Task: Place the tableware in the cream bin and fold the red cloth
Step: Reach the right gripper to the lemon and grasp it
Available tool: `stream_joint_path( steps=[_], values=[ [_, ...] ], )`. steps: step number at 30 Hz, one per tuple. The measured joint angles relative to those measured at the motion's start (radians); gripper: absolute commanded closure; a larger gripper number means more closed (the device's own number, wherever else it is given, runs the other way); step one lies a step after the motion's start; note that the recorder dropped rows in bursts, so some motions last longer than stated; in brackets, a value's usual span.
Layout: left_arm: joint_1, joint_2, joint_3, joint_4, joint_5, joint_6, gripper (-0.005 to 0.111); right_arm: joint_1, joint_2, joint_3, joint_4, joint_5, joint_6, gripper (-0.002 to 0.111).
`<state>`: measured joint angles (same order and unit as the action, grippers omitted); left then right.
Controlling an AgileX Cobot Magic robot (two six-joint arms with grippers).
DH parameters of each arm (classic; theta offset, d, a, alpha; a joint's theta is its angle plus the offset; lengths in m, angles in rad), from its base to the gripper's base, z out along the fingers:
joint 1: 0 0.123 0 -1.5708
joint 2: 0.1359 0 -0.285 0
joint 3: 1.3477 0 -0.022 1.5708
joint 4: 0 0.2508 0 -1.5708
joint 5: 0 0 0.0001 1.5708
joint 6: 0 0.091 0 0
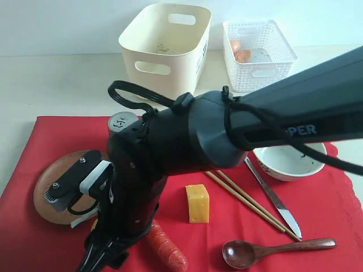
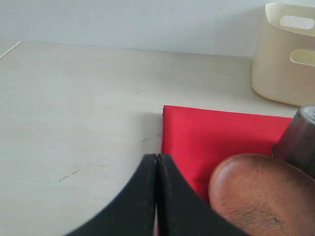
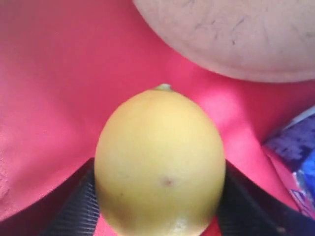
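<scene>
Lemon [image 3: 160, 162], smooth yellow oval, snug between black jaws, on red cloth [image 3: 49, 98]

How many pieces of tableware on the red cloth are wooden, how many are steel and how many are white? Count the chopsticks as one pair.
Wooden: 3 (plate, chopsticks, spoon)
Steel: 2 (cup, knife)
White: 1 (bowl)
Total: 6
</scene>
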<state>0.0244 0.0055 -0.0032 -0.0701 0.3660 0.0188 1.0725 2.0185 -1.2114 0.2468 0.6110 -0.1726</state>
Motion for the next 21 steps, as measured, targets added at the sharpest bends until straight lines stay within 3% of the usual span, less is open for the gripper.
stream_joint_path(
  steps=[11, 21],
  values=[
    [0.000, 0.000, 0.000, 0.000, 0.000, 0.000, 0.105, 0.000, -0.042, 0.000, 0.018, 0.029, -0.004, 0.107],
    [0.000, 0.000, 0.000, 0.000, 0.000, 0.000, 0.105, 0.000, -0.234, 0.000, 0.017, 0.008, -0.004, 0.108]
  ],
)
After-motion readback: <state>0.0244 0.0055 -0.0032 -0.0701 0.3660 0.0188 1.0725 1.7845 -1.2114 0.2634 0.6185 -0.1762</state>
